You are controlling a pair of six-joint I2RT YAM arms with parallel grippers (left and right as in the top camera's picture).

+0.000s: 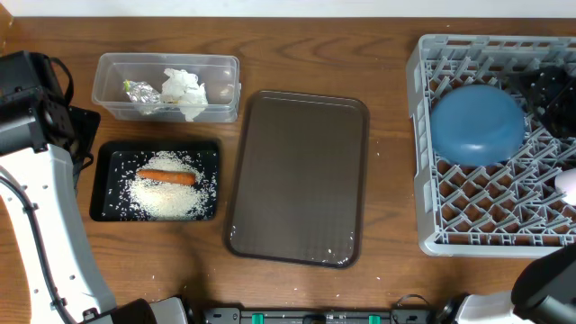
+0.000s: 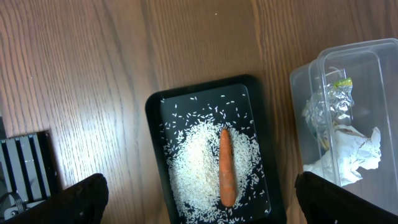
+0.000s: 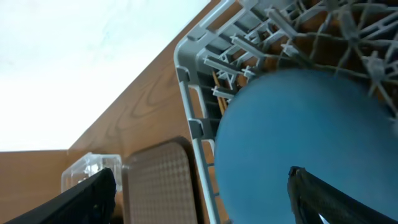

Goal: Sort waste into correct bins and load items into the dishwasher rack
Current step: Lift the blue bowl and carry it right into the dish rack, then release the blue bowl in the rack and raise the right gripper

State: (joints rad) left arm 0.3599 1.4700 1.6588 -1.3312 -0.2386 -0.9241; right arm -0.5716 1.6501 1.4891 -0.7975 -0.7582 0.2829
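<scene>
The black tray (image 1: 108,211) holds loose rice (image 1: 166,198) and an orange carrot (image 1: 166,176); both also show in the left wrist view, carrot (image 2: 227,168) on rice (image 2: 193,162). The clear tub (image 1: 117,72) holds the foil wrapper (image 1: 139,92) and the white napkin (image 1: 184,90). The dark-blue bowl (image 1: 477,123) lies upside down in the grey rack (image 1: 427,135). My left gripper (image 2: 200,180) is open and empty above the black tray. My right gripper (image 3: 200,174) is open and empty beside the bowl (image 3: 298,143), over the rack (image 1: 551,92). The light-blue bowl and chopsticks are out of view.
A brown serving tray (image 1: 297,178) lies between the bins and the rack. A pale rounded thing (image 1: 569,184), perhaps the white cup, shows at the rack's right edge. The left arm (image 1: 36,117) stands at the table's left side.
</scene>
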